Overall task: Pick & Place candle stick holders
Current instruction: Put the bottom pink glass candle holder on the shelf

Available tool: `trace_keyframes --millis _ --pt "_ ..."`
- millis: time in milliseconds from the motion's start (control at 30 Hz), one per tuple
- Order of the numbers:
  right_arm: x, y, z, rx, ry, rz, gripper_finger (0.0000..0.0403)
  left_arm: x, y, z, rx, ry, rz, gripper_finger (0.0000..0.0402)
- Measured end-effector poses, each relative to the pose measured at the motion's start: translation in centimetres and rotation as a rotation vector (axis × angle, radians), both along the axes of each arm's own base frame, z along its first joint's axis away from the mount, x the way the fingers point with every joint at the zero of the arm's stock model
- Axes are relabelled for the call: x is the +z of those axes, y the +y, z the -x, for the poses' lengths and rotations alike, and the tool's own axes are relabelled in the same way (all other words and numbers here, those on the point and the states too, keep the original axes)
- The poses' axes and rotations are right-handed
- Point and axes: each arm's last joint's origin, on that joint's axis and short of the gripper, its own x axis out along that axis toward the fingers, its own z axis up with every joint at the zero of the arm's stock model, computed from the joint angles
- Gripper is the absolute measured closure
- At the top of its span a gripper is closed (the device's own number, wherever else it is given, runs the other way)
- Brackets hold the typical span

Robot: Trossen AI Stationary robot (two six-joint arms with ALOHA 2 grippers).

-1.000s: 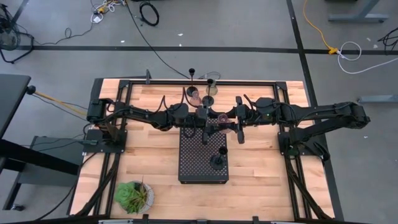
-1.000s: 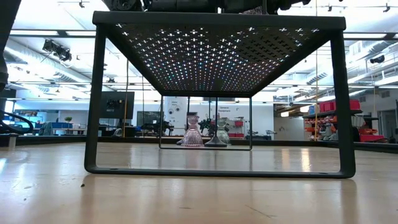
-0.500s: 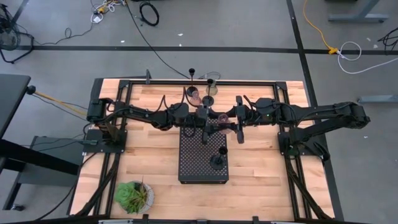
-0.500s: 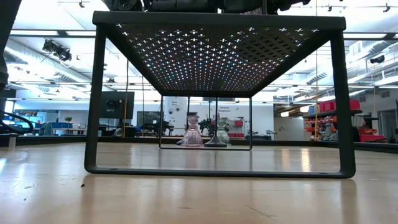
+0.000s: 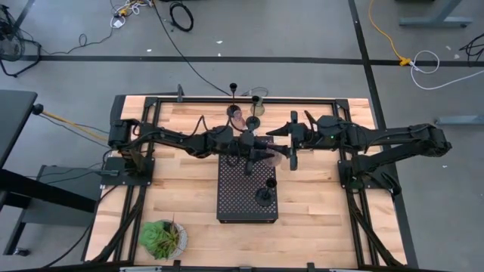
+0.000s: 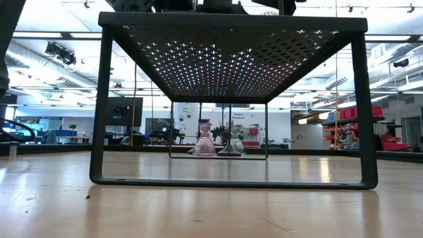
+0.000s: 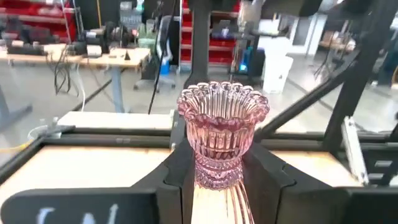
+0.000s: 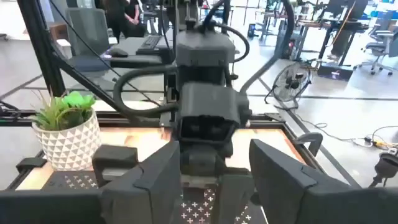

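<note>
The left wrist view alone shows the left hand [image 7: 217, 180] pinching the pinkish holder [image 7: 222, 134], above the perforated tray's [image 5: 234, 200] far end. The right wrist view shows the right hand [image 8: 208, 177] spread, holding nothing.

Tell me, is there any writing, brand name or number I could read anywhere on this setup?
Only a wall sign in the room behind can be read: "General Equipment".
Pale marks on the dark panel in the left wrist view: too blurred to read.
Red shelving and screens in the room behind: too small to show any text.
</note>
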Motion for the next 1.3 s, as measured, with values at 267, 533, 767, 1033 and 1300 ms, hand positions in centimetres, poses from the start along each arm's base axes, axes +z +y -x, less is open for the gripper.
trace_keyframes --millis 267,533,767,1033,1300 --pt "0.6 -0.1 1.1 -0.034 -0.018 0.005 0.0221 0.3 0.1 0.1 0.003 -0.006 0.002 0.0296" --pt "0.4 -0.2 2.7 -0.076 0.066 -0.011 0.0234 1.3 0.9 1.0 0.049 0.053 -0.022 0.0296" --pt "0.3 -0.2 2.9 -0.076 0.085 -0.011 0.0242 2.4 1.0 2.5 0.083 0.16 -0.05 0.0296" --pt "0.1 -0.2 2.9 -0.076 0.105 -0.009 0.0243 4.0 0.3 4.9 0.139 0.292 -0.064 0.0296" --pt "0.0 -0.2 2.9 -0.075 0.113 -0.001 0.0243 6.1 -2.7 7.9 0.164 0.363 -0.089 0.0296"
